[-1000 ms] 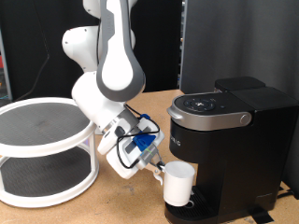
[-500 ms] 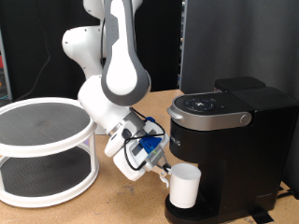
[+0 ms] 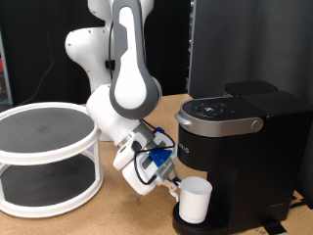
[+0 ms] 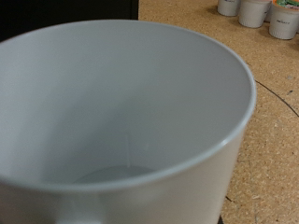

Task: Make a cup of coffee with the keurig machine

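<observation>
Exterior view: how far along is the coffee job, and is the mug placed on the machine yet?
The cup sits low at the drip tray under the keurig machine, lower than a second ago. In hand: the tool is at the cup's side; it grips the handle. The wrist view shows the cup empty, so nothing is brewed. The lid looks closed.

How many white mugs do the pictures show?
1. The mug stands on the drip tray under the coffee machine, at the gripper; the wrist view is filled by it. The small white pods behind are not mugs. Others may be hidden.
</observation>
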Motion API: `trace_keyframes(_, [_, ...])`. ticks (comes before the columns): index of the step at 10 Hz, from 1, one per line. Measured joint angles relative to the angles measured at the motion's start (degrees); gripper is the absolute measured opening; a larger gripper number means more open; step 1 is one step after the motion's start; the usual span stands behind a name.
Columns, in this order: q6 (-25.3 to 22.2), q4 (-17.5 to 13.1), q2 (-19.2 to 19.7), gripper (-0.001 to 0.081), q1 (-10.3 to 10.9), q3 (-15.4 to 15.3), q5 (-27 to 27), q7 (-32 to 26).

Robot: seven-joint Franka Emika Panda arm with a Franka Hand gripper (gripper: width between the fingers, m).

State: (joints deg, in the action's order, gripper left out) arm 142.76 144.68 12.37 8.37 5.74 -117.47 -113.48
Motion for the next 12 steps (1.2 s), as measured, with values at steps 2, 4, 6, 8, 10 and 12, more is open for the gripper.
trace_keyframes(2, [-0.02, -0.01, 0.58, 0.0135, 0.0, -0.23, -0.07, -0.12])
trace_keyframes(4, [-0.49, 0.4, 0.83, 0.0335, -0.05, -0.25, 0.17, -0.11])
trace_keyframes(6, [-1.81, 1.85, 0.48, 0.0513, -0.57, -0.01, 2.52, 0.4])
trace_keyframes(8, [-4.14, 4.51, -1.73, 0.0711, -1.82, 0.8, 6.29, 1.46])
trace_keyframes(10, [-7.89, 7.43, -5.66, 0.0778, -3.49, 2.09, 11.11, 4.3])
trace_keyframes(12, [-10.14, 9.59, -10.05, 0.0801, -4.77, 3.28, 15.8, 8.05])
